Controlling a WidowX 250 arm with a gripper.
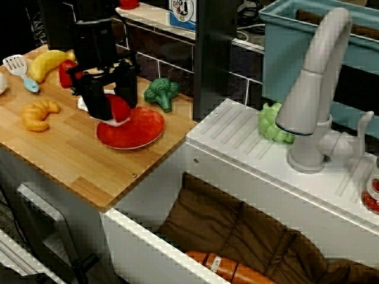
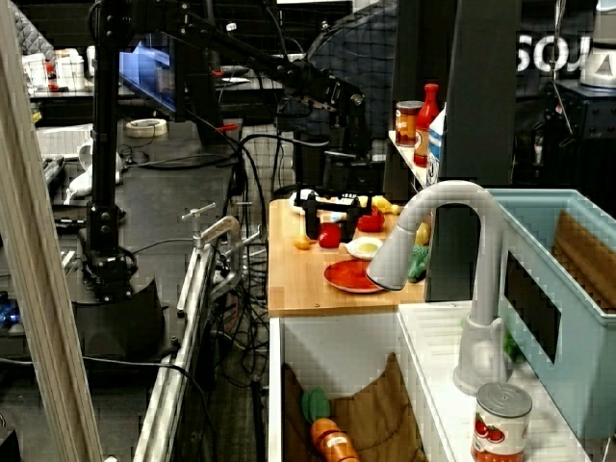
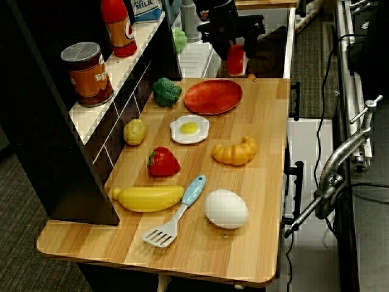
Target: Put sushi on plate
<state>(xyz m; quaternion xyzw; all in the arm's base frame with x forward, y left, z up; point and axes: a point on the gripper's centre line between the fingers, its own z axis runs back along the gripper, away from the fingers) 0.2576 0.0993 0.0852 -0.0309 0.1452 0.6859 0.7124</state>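
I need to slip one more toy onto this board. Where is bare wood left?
Bare wood runs along the open edge beside the croissant and egg, and at the corner past the spatula. The shelf side is crowded: broccoli, strawberry, banana. The end effector holds the sushi above the plate.

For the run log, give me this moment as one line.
tool: shut on sushi | sushi: held above plate edge | not released
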